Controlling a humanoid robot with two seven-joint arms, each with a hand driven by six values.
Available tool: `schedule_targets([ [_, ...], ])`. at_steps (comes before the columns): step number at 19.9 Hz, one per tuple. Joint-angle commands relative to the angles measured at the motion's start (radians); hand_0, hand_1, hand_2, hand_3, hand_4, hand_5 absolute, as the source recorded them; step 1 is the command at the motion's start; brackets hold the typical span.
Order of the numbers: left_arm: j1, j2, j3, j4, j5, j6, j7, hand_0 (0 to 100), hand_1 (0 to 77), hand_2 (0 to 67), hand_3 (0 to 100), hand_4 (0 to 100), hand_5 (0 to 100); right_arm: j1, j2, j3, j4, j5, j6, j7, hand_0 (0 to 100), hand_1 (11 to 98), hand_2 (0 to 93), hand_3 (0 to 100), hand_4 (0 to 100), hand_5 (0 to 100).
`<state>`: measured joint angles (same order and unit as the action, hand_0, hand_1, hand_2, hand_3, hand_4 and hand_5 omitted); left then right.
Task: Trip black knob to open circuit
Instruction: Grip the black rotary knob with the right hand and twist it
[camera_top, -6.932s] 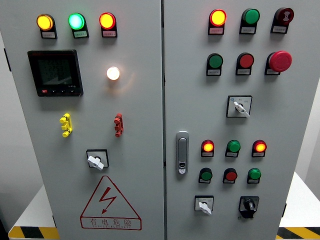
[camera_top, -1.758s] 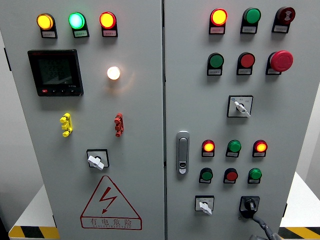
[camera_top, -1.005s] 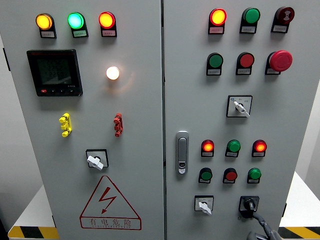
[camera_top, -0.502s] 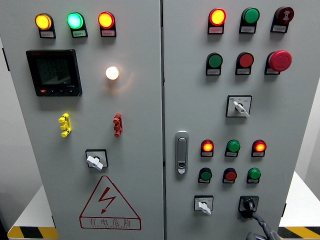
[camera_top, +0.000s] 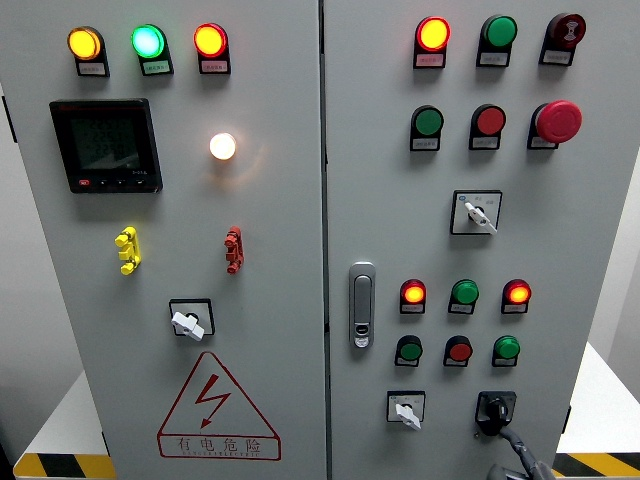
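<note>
The black knob (camera_top: 494, 409) is a rotary switch on a square black plate at the lower right of the grey cabinet's right door (camera_top: 600, 250). Only the dark grey tip of my right hand (camera_top: 522, 456) shows. It rises from the bottom edge at the right and meets the knob's lower right side. The rest of that hand lies below the picture, so its grasp is hidden. My left hand does not show.
A white-handled selector (camera_top: 405, 409) sits left of the knob, with three dark push buttons (camera_top: 459, 350) and lit lamps (camera_top: 515, 292) above. The door latch (camera_top: 361, 306) is near the seam. A red mushroom button (camera_top: 557, 121) is at the upper right. The left door carries a meter (camera_top: 106, 145).
My right hand has come up into view from the bottom right and reached the black knob's lower side. Over the last second it has stayed there, and the view has drifted slightly.
</note>
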<state>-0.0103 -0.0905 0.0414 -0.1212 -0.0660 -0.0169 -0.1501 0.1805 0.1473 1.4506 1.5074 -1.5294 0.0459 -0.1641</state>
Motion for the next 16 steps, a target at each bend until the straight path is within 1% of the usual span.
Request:
schedule_targets([
  [1,0.001,0.0,0.0,0.0,0.0,0.0,0.0,0,3.1,12.9,21,7,2,0.001,0.0,-0.004,0.0,0.0,0.0,0.0,100,60.2,3.2,89,96,100],
  [16,0.0,0.0,0.0,0.0,0.0,0.0,0.0,0,3.2,12.9,21,7,2,-0.001,0.0,-0.022,0.008,0.002,0.002,0.0,100,59.7,4.2,91,97,100],
])
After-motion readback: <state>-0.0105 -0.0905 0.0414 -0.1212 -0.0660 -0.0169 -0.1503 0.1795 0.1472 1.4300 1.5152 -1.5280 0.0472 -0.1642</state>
